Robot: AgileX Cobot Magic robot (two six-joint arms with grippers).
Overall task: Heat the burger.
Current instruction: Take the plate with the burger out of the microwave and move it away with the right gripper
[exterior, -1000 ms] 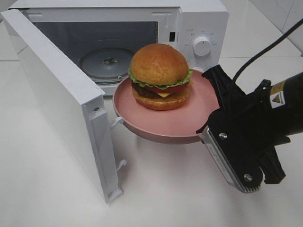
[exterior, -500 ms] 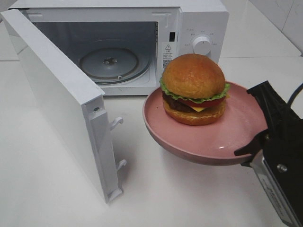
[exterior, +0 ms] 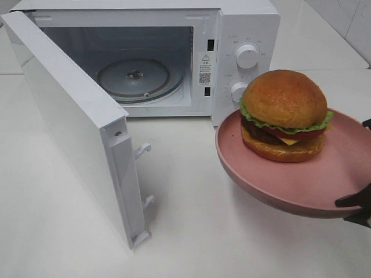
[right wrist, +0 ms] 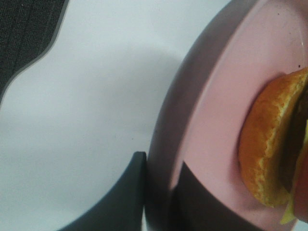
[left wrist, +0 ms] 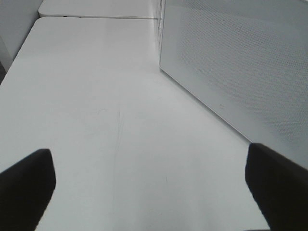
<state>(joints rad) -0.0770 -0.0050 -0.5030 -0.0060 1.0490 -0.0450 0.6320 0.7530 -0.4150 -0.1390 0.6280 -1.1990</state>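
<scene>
In the high view the burger [exterior: 284, 114] sits upright at right of centre, dome up and layers level, with no clear long axis since it is round. Its bun is glossy golden-brown, with green lettuce frilling out beneath it, then red tomato, a dark patty, a yellow corner of cheese and a paler bottom bun. It rests on the pink plate [exterior: 255, 174], which is wider than the burger and tilted, held above the white table [exterior: 58, 220] at the lower right. The right gripper [exterior: 358, 207] shows only as dark tips at the plate's right edge. The microwave [exterior: 246, 23] fills the upper left, its door [exterior: 69, 121] swung open toward the lower left and its turntable [exterior: 133, 75] bare. In the left wrist view the left gripper [left wrist: 149, 185] has its two dark fingers [left wrist: 24, 187] spread wide apart over the table, holding nothing, beside the door's perforated panel. In the right wrist view the right gripper's fingers [right wrist: 125, 197] pinch the plate's rim, one on each side, and the burger lies at the frame's right edge.
</scene>
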